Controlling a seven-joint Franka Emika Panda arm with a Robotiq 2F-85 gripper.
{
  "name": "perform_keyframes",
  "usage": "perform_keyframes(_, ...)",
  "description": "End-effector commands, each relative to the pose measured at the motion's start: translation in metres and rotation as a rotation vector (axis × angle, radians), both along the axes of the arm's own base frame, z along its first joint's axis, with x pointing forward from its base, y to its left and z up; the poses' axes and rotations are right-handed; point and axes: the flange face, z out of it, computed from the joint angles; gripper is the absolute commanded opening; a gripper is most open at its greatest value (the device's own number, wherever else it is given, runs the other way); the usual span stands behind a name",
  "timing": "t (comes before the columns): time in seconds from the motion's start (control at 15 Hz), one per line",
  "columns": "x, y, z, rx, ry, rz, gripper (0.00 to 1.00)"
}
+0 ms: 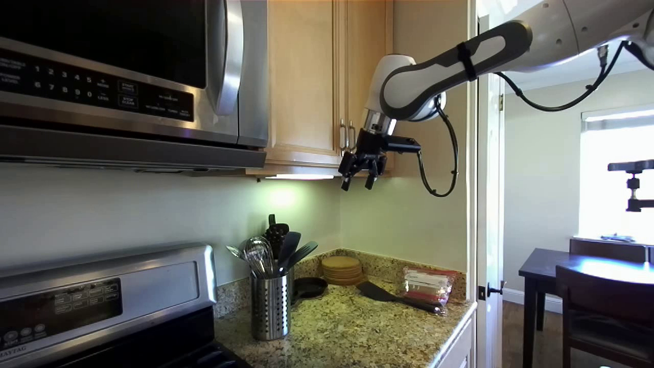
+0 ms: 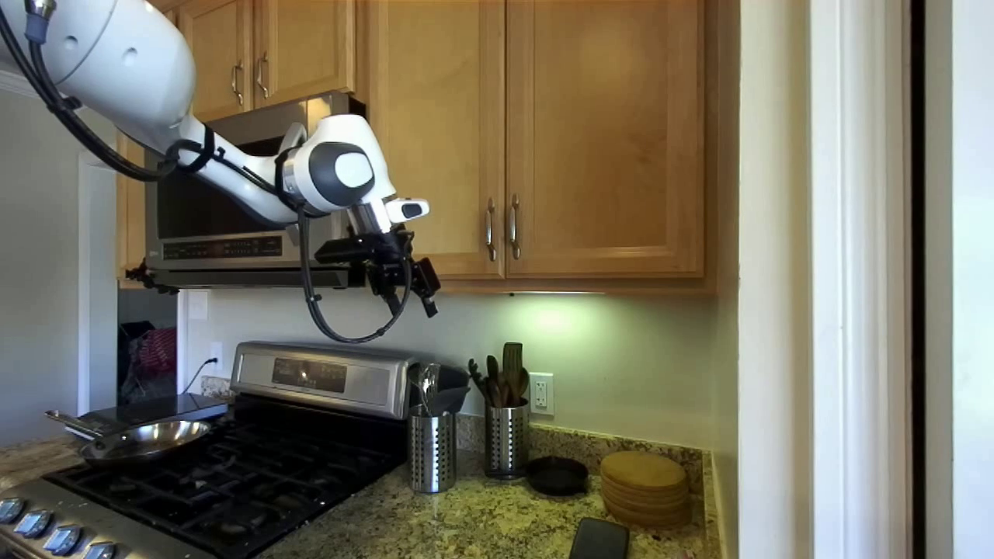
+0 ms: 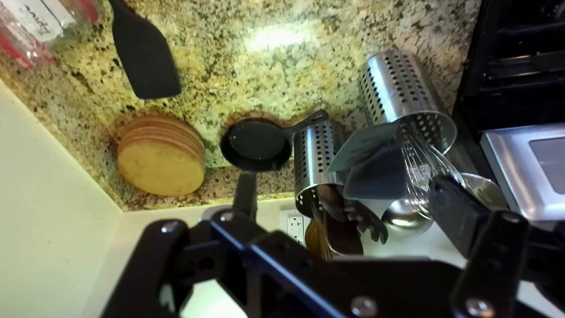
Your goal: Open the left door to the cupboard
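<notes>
Your claw (image 1: 357, 184) hung spread, pointing down. Mostly above it, the left door (image 2: 435, 136) of the cupboard (image 2: 536, 140) stood closed; well below, speckled counter (image 1: 352, 327).

In both exterior views, the top edge crops the cupboard (image 2: 536, 147). In an exterior view, the tool (image 2: 413, 307) hides a lower corner of the left door (image 2: 435, 140).

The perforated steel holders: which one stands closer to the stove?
The holder with the silver whisk, beside the stove; the other holder stands nearer the wall outlet.
</notes>
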Motion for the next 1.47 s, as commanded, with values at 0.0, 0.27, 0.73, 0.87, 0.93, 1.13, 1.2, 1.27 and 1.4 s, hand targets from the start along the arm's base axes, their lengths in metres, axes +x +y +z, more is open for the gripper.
perform_keyframes(0.0, -0.004, -0.014, 0.023, -0.042, -0.085, 0.057, 1.00)
perform_keyframes(0.27, 0.000, -0.012, 0.026, -0.037, -0.095, 0.060, 1.00)
perform_keyframes(0.73, -0.002, -0.014, 0.031, -0.048, -0.127, 0.061, 1.00)
perform_keyframes(0.87, 0.003, -0.021, 0.040, -0.044, -0.165, 0.029, 1.00)
perform_keyframes(0.93, 0.005, -0.025, 0.048, -0.051, -0.194, 0.015, 1.00)
perform_keyframes(1.13, 0.009, -0.038, 0.069, -0.081, -0.286, -0.014, 1.00)
perform_keyframes(1.2, 0.011, -0.044, 0.076, -0.094, -0.319, -0.025, 1.00)
perform_keyframes(1.27, 0.013, -0.049, 0.081, -0.104, -0.343, -0.035, 1.00)
perform_keyframes(1.4, 0.016, -0.057, 0.091, -0.112, -0.387, -0.060, 1.00)
